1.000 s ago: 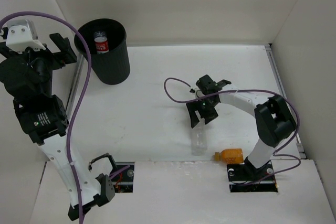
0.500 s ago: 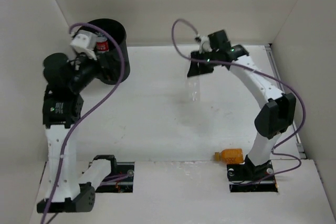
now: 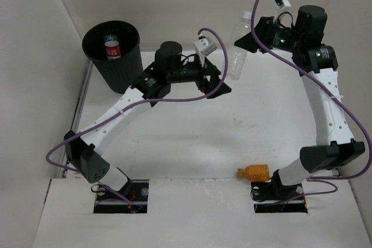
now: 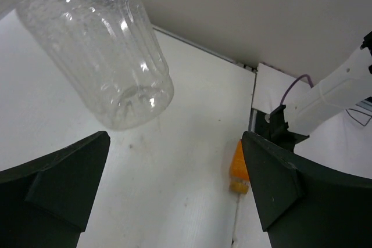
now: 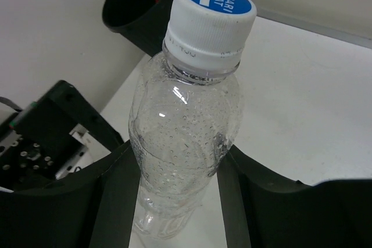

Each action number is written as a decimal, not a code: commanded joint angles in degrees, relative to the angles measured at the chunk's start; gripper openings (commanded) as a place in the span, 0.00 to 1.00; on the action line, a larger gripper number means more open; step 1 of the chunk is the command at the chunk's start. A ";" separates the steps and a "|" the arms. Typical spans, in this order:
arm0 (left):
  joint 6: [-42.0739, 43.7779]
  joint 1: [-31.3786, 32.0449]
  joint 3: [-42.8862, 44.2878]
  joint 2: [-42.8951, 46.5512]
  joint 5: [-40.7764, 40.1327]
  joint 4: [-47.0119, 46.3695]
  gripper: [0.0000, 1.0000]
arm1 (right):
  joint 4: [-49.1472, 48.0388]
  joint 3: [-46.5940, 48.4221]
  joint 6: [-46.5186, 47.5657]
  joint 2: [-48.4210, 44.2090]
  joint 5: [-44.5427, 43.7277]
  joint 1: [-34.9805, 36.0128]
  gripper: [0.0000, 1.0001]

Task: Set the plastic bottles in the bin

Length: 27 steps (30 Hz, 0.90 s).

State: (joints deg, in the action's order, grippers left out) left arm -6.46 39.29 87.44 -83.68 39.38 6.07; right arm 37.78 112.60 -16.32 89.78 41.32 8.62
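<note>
Top external view shows the job partly done. One red-labelled bottle [image 3: 112, 47] already lies inside the black bin [image 3: 129, 75], which stands at the far left of the table. A stubby orange bottle [image 3: 254, 172] lies on its side at the near right, just beside the right arm's base, untouched by either arm. The only blue label that shows in any view is on the cap of the clear bottle.

The third, a clear white-capped bottle [image 3: 237, 50], is up in the air at the far side, right of centre and well apart from the bin. The right gripper [image 3: 245, 40] pinches it. In the right wrist view a dark finger [image 5: 119, 201] presses against each side of the body below the shoulder, with the cap pointing toward the wrist camera.

The left gripper [image 3: 216, 81] holds nothing. Its jaws are spread to their widest. It sits just left of and below the bottle. In the left wrist view the bottle's ribbed base hangs above and beyond the two fingertips without touching them.

As I judge it, this looks like a hand-over toward the bin side. That leaves this bottle and the orange one to be binned.
</note>
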 commanded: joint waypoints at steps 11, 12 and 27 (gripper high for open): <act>-2.59 5.23 8.19 -5.62 0.27 -14.41 1.00 | -7.28 -15.64 -5.30 -14.80 13.78 -2.60 0.01; -2.77 5.14 8.27 -5.70 -0.08 -14.50 1.00 | -7.54 -16.52 -5.48 -15.76 14.40 -2.52 0.01; -1.89 6.02 9.68 -7.02 -0.53 -11.87 0.28 | -21.33 -22.32 -15.59 -21.92 18.00 -4.53 1.00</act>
State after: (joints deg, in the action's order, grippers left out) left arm -10.46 45.32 94.78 -90.30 38.85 -4.67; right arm 23.64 91.00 -27.62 70.83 55.51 4.69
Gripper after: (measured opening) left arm 0.397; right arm 0.683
